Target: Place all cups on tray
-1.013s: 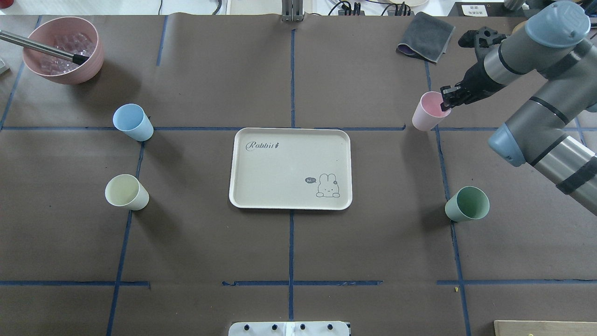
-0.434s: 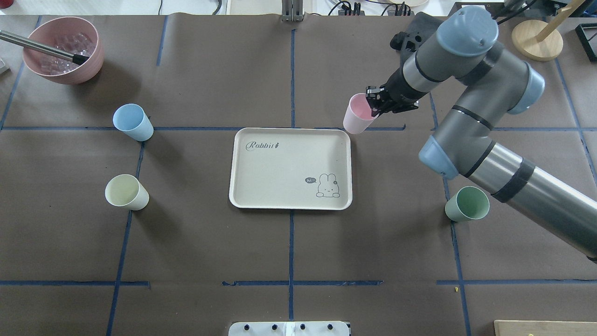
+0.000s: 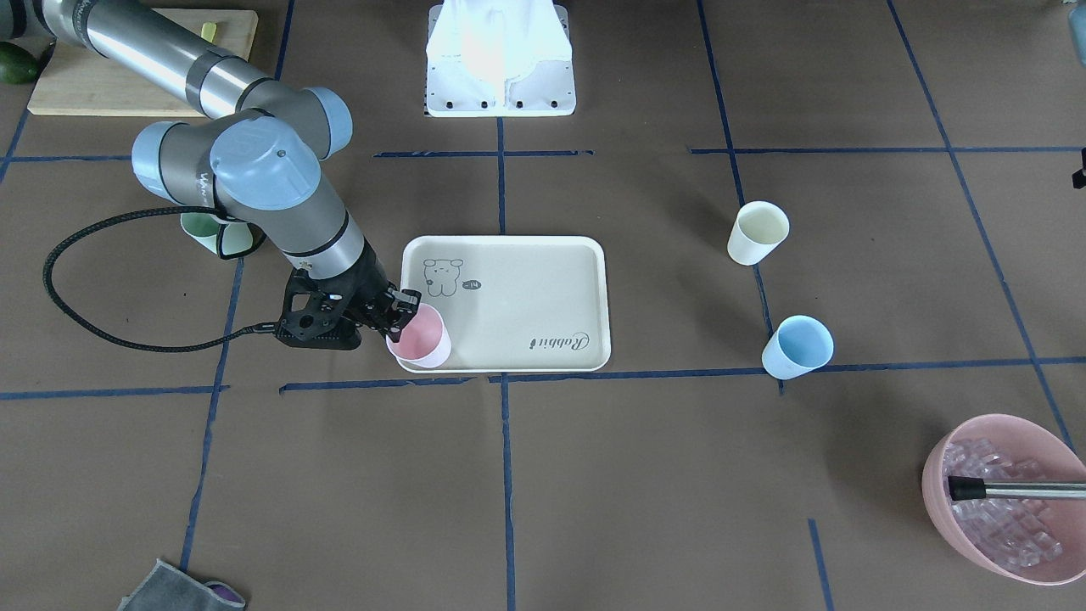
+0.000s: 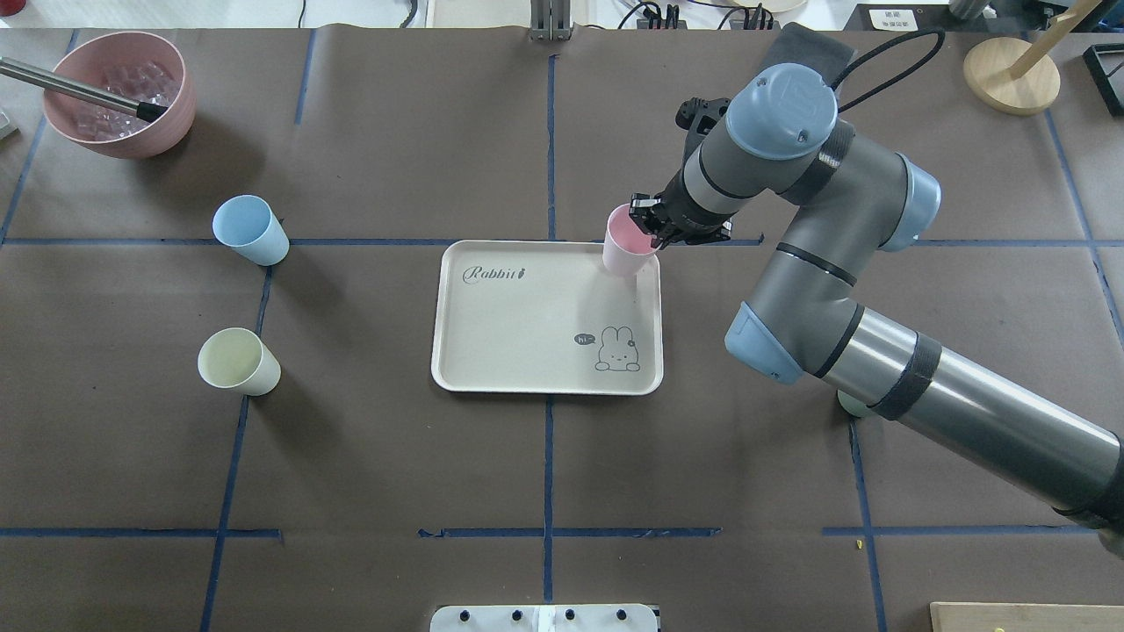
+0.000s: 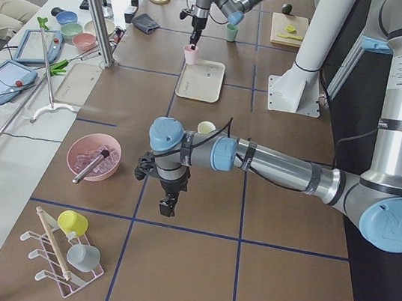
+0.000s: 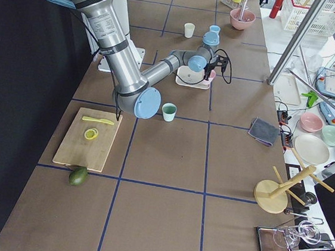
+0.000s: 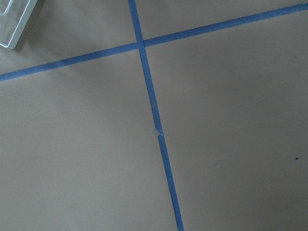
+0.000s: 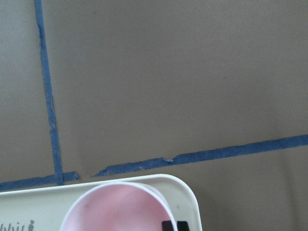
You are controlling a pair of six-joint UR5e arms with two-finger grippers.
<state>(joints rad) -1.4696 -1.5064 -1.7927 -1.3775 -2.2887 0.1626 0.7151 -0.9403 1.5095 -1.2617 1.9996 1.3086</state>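
right jaws: you pinch the pink cup by its rim, so it hangs upright.
pink cup: over the tray at its far-right corner, your drop spot.
left jaws: open.
blue cup, cream cup: on tabletop, off tray.

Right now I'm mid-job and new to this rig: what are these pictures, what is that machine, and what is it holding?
These are two robot arms at a taped brown table. Two pictures look down on it, one from behind the robot, one facing it; two look along it from its ends; two come from wrist cameras. The right tool is clamped on the rim of the pink cup, over the far right corner of the tray; whether the cup is set down I cannot tell. The blue cup, cream cup and green cup stand on the table, off the tray. A bowl of ice sits near a corner. The left tool hangs over bare table, open.
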